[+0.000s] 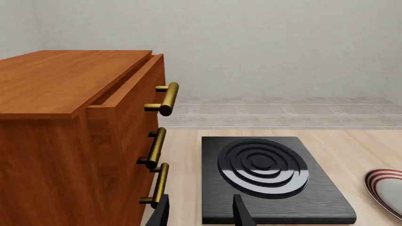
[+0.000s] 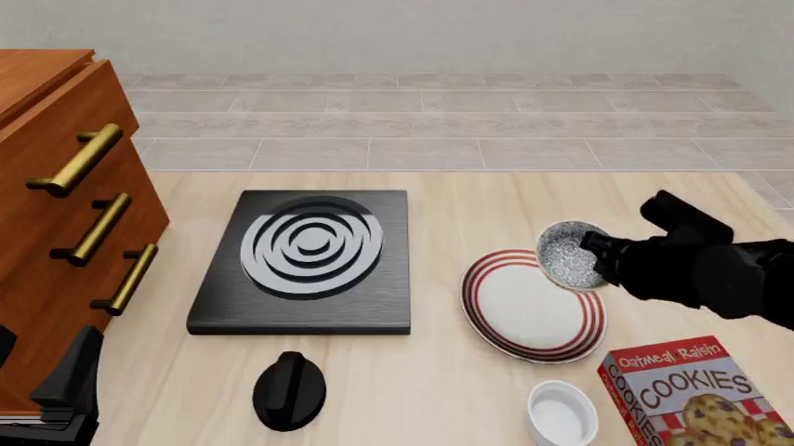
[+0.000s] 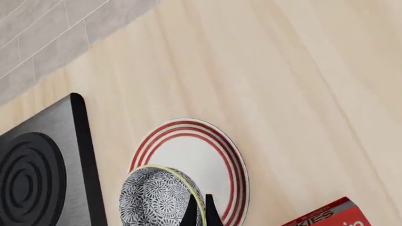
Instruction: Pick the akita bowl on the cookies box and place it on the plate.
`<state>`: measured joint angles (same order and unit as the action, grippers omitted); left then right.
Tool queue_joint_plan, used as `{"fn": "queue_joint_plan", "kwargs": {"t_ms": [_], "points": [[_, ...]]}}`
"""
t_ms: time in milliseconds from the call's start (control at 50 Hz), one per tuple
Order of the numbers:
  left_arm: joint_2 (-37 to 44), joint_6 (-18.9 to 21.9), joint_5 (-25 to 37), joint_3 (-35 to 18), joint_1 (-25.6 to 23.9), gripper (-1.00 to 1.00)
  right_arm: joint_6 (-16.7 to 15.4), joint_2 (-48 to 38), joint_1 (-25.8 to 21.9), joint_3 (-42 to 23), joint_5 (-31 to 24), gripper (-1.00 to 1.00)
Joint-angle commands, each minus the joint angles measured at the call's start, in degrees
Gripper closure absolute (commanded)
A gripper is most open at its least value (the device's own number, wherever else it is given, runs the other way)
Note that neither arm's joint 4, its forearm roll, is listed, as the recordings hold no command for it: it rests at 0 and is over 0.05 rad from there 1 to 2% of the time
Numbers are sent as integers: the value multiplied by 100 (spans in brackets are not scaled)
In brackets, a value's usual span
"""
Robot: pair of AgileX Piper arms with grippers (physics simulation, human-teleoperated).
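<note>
right end effector (image 3: 199, 211) pinching speckled black-and-white akita bowl (image 2: 570, 255) rim | over red-ringed white plate's (image 2: 496, 307) far-right edge, apparently airborne | left end effector (image 1: 199, 212) spread

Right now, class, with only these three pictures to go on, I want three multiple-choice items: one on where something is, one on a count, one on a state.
1. Where is the small speckled black-and-white akita bowl?
A. On the red cardboard cookies box
B. Held above the far right rim of the round white plate with red rings
C. On the black square stove

2. How many brass handles show on the wooden cabinet?
A. Two
B. Three
C. Five

3. What is the right end effector doing?
A. Gripping the bowl's rim
B. Hanging open and empty
C. Holding the plain white bowl

Answers: 1 B, the front view shows it held over the plate's edge. 2 B, three handles show. 3 A, the right wrist view shows its fingers pinching the rim.
</note>
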<state>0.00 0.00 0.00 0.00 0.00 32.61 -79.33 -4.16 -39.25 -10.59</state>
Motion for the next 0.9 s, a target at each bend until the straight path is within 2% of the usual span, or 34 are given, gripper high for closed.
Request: {"fn": "queue_joint_plan", "kwargs": {"t_ms": [20,500,900], "points": [[0,0,0,0,0,-100,108,-310,-64,-184,106,100],[0,0,0,0,0,-100,245,-1237,-313,-380,490,100],[0,0,0,0,0,-100,178,-1606,-190,-384,672,100]]}}
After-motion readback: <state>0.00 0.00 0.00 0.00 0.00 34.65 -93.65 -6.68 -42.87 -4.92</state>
